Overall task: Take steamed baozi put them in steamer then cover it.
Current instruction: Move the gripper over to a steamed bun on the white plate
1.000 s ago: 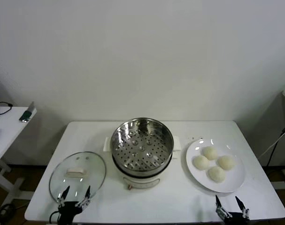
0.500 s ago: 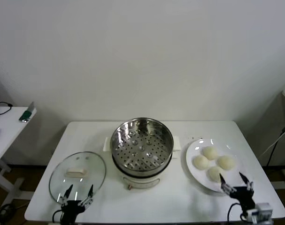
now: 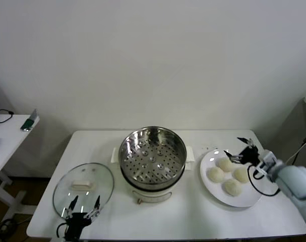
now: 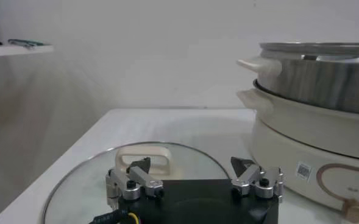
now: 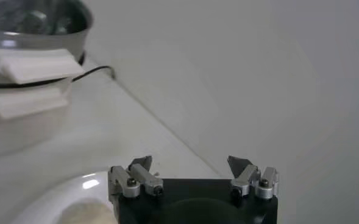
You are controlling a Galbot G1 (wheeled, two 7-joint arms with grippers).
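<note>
Round shiny stainless-steel steamer with perforated bottom, seated on a white electric cooker base at the middle of the white tabletop, holds nothing; the flat white plate to its right carries all four cream-white steamed baozi in a close cluster. Round clear glass cover with metal rim lies flat to the steamer's left, its cream oblong handle running left-right. Left tool hangs with fingers spread at the cover's near edge; right tool, fingers likewise spread and empty, is above the plate's far edge.
</note>
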